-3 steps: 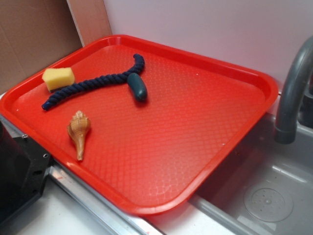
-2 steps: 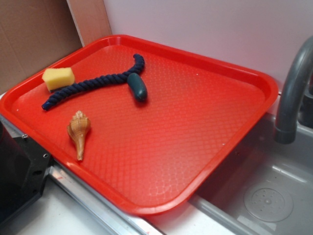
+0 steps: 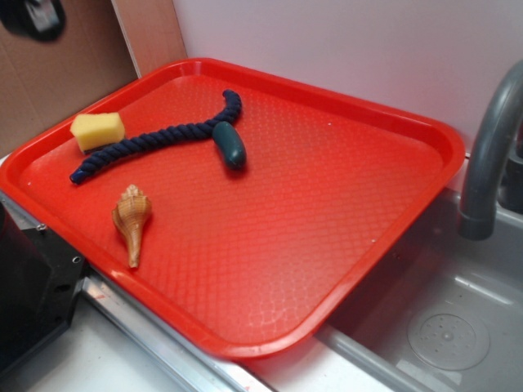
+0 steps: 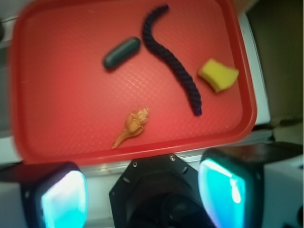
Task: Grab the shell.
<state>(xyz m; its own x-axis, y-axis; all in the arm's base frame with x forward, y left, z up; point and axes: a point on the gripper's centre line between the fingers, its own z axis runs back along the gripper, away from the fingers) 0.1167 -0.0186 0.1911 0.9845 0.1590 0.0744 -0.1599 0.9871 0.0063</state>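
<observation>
A tan-orange spiral shell (image 3: 131, 219) lies on the red tray (image 3: 327, 212) near its front left rim, thin point toward the rim. From the wrist camera, the shell (image 4: 133, 125) sits low on the tray (image 4: 61, 95), well ahead of my gripper (image 4: 142, 192). The two teal-padded fingers (image 4: 64, 199) stand far apart with nothing between them, so the gripper is open. It hangs high above and outside the tray's near edge. In the exterior view only a dark blurred part of the gripper (image 3: 34, 15) shows at the top left corner.
On the tray lie a dark blue rope (image 3: 155, 139), a yellow sponge block (image 3: 97, 130) and a dark teal oblong piece (image 3: 230, 144). A grey faucet (image 3: 490, 147) and sink basin (image 3: 449, 327) are at the right. A black robot base (image 3: 29, 286) sits at the front left.
A dark part of the gripper has come into the exterior view at the top left corner. Nothing on the tray has moved.
</observation>
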